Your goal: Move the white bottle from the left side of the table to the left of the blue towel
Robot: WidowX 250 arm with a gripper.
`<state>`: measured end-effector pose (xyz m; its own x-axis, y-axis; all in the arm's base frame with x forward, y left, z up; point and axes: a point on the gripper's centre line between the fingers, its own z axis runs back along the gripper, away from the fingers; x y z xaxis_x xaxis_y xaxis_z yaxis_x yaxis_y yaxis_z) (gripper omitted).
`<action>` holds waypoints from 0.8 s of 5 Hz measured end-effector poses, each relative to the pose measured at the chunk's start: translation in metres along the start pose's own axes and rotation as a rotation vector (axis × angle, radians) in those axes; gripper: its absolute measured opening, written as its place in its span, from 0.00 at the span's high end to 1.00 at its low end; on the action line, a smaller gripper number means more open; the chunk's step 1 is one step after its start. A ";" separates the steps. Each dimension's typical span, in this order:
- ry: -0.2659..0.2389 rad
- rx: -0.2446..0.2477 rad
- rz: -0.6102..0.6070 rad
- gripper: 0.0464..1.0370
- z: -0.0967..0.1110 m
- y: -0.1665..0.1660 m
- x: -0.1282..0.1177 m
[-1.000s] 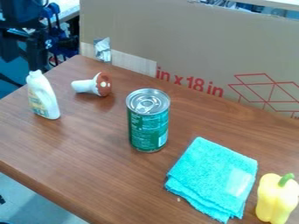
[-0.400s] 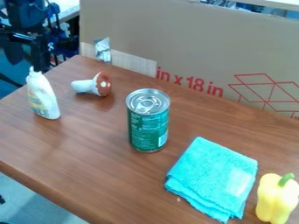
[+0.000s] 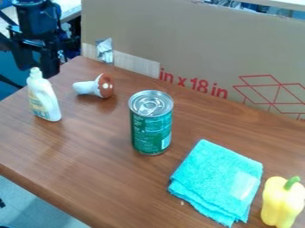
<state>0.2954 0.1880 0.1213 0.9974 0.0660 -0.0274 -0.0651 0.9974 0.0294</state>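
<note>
- Gripper (image 3: 37,67): positioned at 10 o'clock in the camera view, fingers apart, claw released and nothing grasped. Contact with the bottle cannot be confirmed.
- White detergent bottle (image 3: 44,99): standing on the table between 9 and 10 o'clock, its cap near the fingertips.
- Handling, as judged: centre the fingers on the bottle before applying pressure — a one-sided push at the narrow cap could tip it. Maintain clearance from the toy mushroom (image 3: 89,87), lying on its side at 10 o'clock.
- Surface: brown wood-grain table (image 3: 89,151). Green pull-tab can (image 3: 150,129) upright near centre; folded turquoise cloth (image 3: 214,178) at 5 o'clock; yellow toy bell pepper (image 3: 282,202) between 4 and 5 o'clock, beside the cloth.
- Room: cardboard panel (image 3: 196,49) behind the table, from 11 to 3 o'clock — red print on its face; grey floor (image 3: 35,202) towards 7 o'clock.
</note>
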 end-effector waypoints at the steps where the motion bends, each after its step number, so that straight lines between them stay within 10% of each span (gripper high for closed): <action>1: 0.030 -0.005 0.005 0.04 -0.010 0.004 0.004; 2: 0.036 -0.009 0.008 0.09 -0.015 0.010 0.008; 4: 0.039 -0.013 0.016 0.62 -0.016 0.016 0.011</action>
<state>0.3052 0.2047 0.1054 0.9944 0.0828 -0.0662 -0.0819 0.9965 0.0175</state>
